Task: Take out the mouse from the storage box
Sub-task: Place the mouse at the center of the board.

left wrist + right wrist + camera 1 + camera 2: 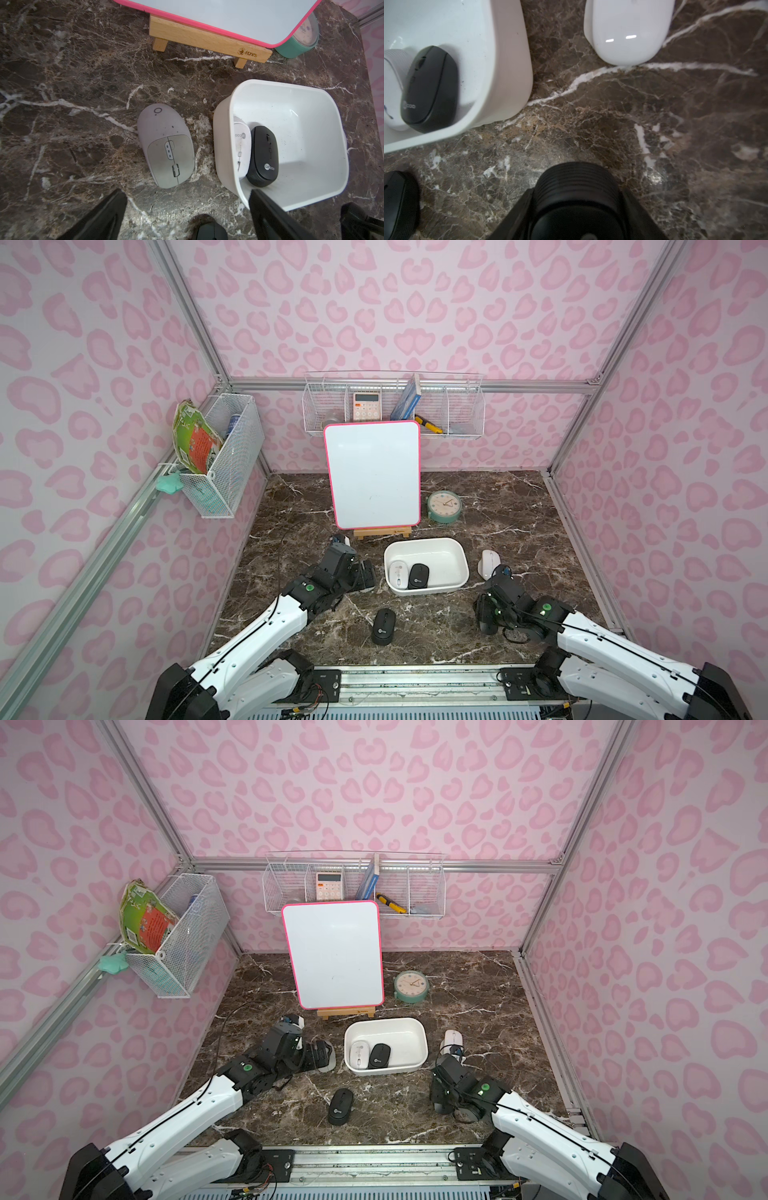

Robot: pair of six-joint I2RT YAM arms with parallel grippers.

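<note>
The white storage box [432, 588] [225, 149] sits mid-table and holds a white mouse [397, 573] beside a black mouse [418, 576] [262, 155]. My right gripper [486, 616] [576, 199] hangs low over the table, to the right of and nearer than the box, shut on another black mouse [575, 180]. My left gripper [368, 574] [187, 193] stands open just left of the box, with nothing between its fingers. A grey mouse [166, 145] lies on the table just beyond it.
A black mouse [383, 626] lies on the table in front of the box, and a white mouse [490, 563] lies right of it. Behind stand a pink-framed whiteboard [372, 475] on a wooden easel and a teal clock [444, 506]. Wire baskets [395, 406] hang on the walls.
</note>
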